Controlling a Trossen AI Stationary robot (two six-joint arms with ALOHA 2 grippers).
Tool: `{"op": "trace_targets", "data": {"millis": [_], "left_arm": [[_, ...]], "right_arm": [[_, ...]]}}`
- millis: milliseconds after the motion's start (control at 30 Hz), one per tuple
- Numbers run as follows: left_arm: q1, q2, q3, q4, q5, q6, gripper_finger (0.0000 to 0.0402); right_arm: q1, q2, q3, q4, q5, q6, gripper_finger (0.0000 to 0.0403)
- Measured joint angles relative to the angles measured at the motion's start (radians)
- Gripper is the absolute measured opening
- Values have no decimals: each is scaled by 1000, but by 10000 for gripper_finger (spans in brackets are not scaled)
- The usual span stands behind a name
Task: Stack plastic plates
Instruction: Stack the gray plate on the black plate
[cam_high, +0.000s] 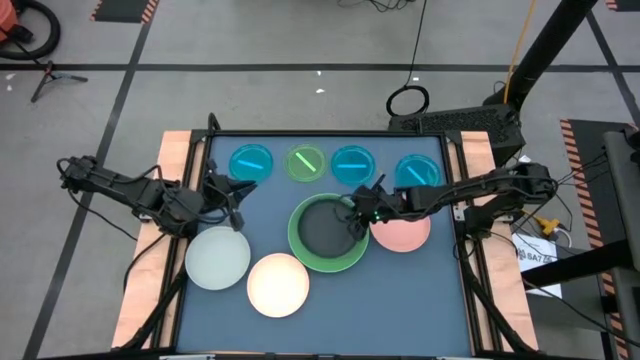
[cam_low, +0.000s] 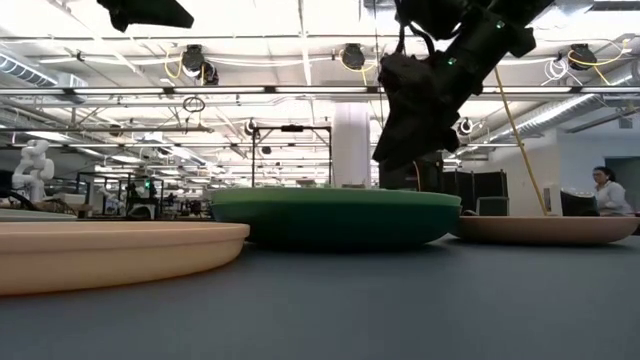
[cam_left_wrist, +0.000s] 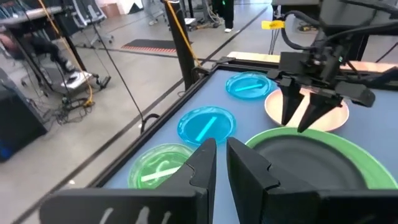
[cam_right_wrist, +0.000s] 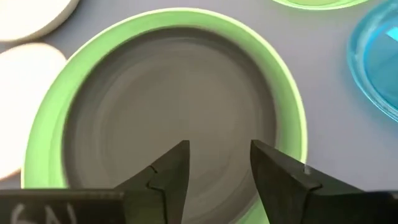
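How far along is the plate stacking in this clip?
Early. Done: a dark grey plate sits nested in the green plate. In hand: nothing; the right end effector hovers open above that pair, and the left end effector waits, holding nothing. Left: the pink plate, cream plate, pale plate and four small translucent plates lie single.

Lighting: bright, even, from overhead ceiling strip fixtures (cam_low: 250, 20) in the low view; these blow out to white glare.
Shadows: soft and short under the plates on the tabletop (cam_high: 400, 290); none hard-edged.
Silhouette: right end effector (cam_low: 405, 150) reads nearly black against the lit ceiling.
Blur: right wrist view shows the dark grey plate (cam_right_wrist: 168, 112) and its light green plate (cam_right_wrist: 292, 112) smeared, soft-edged. Low view foreground tabletop out of focus.
Distortion: low view beams bow slightly toward the edges.
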Motion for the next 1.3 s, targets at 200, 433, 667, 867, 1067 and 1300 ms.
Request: {"op": "trace_targets", "data": {"millis": [200, 433, 667, 867, 1067, 1300], "left_arm": [[0, 58, 0, -5, 1, -73, 47], [0, 167, 0, -25, 89, -118, 47], [0, 264, 0, -36, 197, -170, 47], [0, 313, 0, -130, 583, -411, 47], [-63, 406, 0, -375, 869, -842, 47], [-198, 516, 20, -423, 1040, -881, 47]], "right_arm": [[50, 0, 0, -1, -2, -136, 160], [97, -9, 0, -71, -2, -244, 160], [101, -13, 0, -121, 2, -283, 160], [101, -13, 0, -121, 3, -292, 160], [101, -13, 0, -120, 3, -287, 160], [101, -13, 0, -99, 3, -284, 160]]}}
